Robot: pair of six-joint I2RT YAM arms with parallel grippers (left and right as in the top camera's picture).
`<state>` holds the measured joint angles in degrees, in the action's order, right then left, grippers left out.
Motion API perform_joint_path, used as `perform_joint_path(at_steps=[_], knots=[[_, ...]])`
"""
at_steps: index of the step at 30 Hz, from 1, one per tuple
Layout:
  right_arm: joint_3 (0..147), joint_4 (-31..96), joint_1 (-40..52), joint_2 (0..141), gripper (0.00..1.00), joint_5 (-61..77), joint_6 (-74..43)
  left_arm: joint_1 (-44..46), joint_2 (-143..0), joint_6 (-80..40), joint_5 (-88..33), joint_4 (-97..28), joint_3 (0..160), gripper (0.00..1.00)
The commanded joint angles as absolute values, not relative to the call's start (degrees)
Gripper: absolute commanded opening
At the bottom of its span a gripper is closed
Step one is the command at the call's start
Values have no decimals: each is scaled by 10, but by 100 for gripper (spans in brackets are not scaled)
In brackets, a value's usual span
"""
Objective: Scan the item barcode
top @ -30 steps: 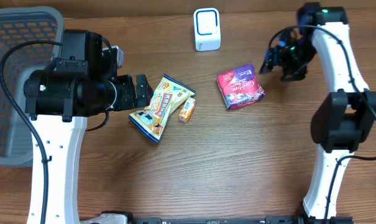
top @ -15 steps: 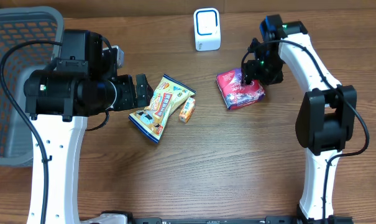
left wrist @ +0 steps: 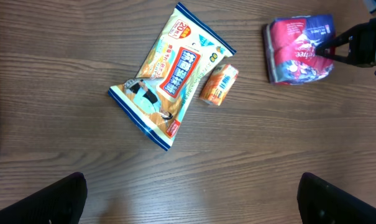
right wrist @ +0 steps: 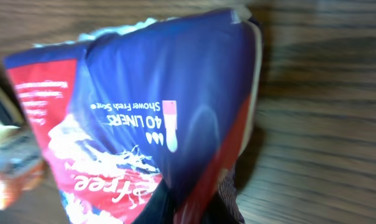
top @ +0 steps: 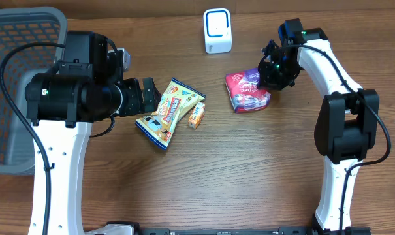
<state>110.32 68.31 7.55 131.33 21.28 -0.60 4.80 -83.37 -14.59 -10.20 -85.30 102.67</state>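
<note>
**Liner pack pinched at its right end, near the scanner**

Beneath everything, a brown wooden table. At its far-left corner, a grey mesh basket.

On the left, the bulky black-and-white left arm, ending in the left gripper. Fingers spread wide, clasping nothing, poised just beside the snack bag. From the left wrist, only bare wood between the two dark fingertips.

On the right, the slimmer right arm, bent inward toward the table's middle. At its tip, the right gripper, pressed together on the right-hand end of the liner pack.

Red and purple, that pack. Placed right of centre, below and to the right of the white scanner, and apart from it. Impossible to tell whether resting on the wood or raised off it. From the right wrist, filling about half the view, print upside down, lower edge nipped between dark fingertips.

Smallest of all, an orange packet, just beside the snack bag's right edge.
</note>
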Motion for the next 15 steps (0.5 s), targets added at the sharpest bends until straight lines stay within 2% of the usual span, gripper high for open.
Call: perform_joint_path(at_steps=[1,8,15], knots=[[1156,670,79,1317,4,303,-58,49,-833,-142,-96,-852,1028,100],[1207,580,79,1317,4,405,-185,49,-833,-142,-96,-852,1028,100],[1207,419,87,1317,4,418,-347,49,-833,-142,-96,-852,1028,100]])
